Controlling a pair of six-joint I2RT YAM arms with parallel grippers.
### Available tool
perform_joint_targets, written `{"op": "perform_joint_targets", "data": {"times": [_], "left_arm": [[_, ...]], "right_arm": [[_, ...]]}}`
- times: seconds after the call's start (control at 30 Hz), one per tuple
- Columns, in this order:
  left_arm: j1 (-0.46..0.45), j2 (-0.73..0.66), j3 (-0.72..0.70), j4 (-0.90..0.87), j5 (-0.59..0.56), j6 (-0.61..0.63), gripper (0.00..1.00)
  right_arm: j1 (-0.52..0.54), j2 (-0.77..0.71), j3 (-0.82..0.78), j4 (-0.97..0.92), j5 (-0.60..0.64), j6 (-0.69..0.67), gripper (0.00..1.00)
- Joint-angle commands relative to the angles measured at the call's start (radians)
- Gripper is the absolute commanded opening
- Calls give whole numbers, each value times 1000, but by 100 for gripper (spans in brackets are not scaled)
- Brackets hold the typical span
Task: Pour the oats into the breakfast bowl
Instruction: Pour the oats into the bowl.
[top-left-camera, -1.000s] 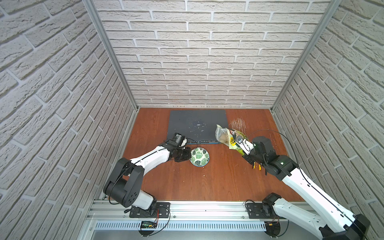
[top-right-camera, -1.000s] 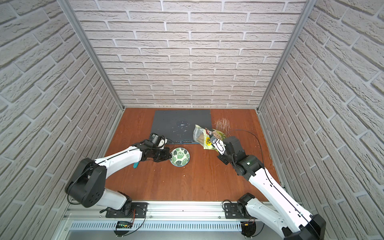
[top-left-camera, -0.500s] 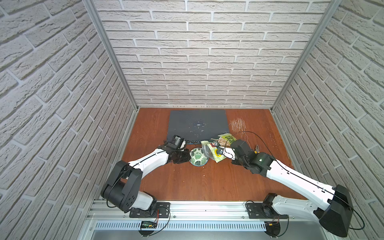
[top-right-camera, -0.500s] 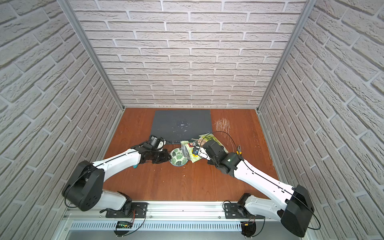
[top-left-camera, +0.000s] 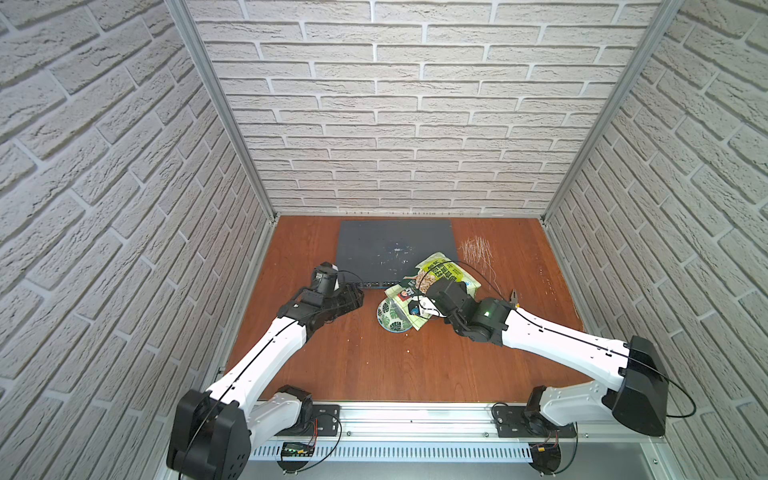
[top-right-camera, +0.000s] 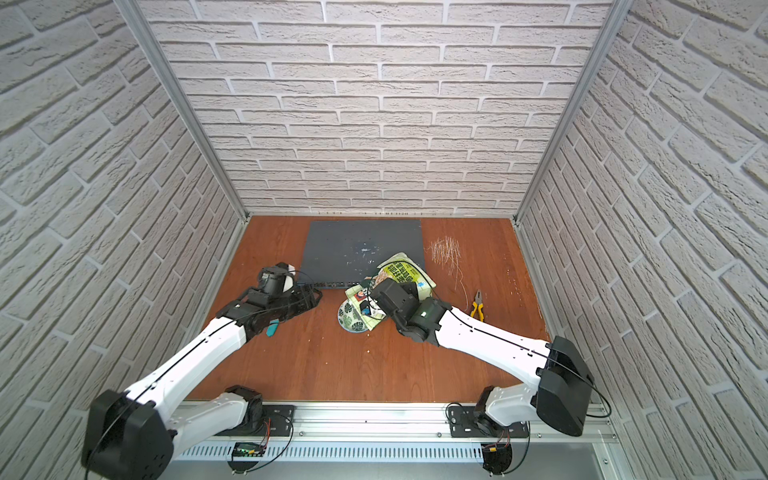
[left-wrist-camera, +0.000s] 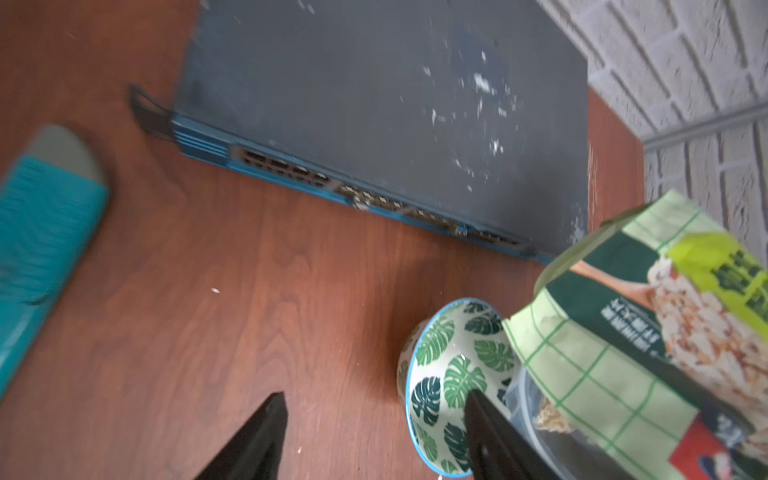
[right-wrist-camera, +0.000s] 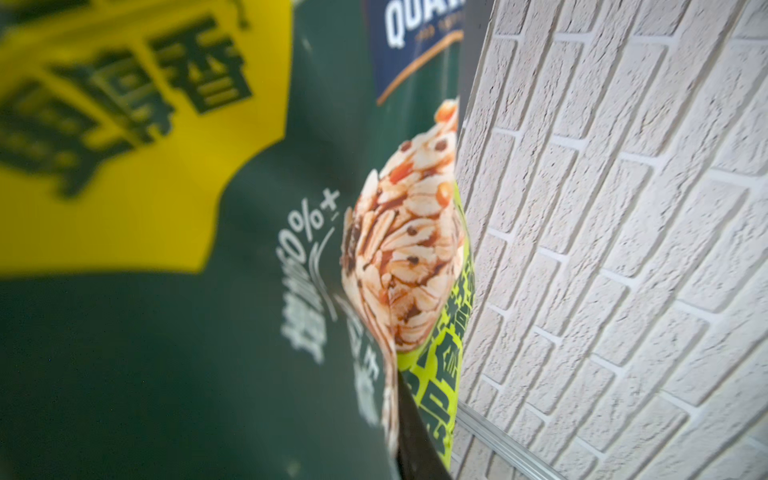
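Oats pouch (top-left-camera: 444, 272) tipped over breakfast bowl (top-left-camera: 387, 319) on table (top-left-camera: 374, 365); pour looks barely begun.
Right pincer (top-left-camera: 422, 305) clamped on pouch; left pincer (left-wrist-camera: 370, 432) jaws apart beside bowl, holding nothing. Next, likely: steeper tilt, mouth kept inside the rim.

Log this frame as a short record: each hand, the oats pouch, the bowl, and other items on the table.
left hand: open, empty, beside the bowl
right hand: shut on the oats pouch
oats pouch: tilted, lower end over the bowl
bowl: on the table; no oats seen in its visible inside
other items: grey flat device, pliers, teal object
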Motion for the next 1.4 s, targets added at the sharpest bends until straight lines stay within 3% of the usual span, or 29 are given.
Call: {"op": "perform_joint_targets", "data": {"times": [0.0, 0.17, 0.3, 1.37], "left_arm": [[25, -100, -32, -12, -149, -93, 78], [41, -226, -49, -36, -293, -140, 86], [55, -273, -54, -63, -331, -143, 88], [71, -300, -77, -89, -331, -149, 92]], "right_arm": [[31, 7, 73, 147, 205, -87, 4], [60, 49, 87, 163, 289, -175, 3], [75, 55, 90, 172, 321, -214, 4], [125, 120, 101, 238, 451, -388, 3]]}}
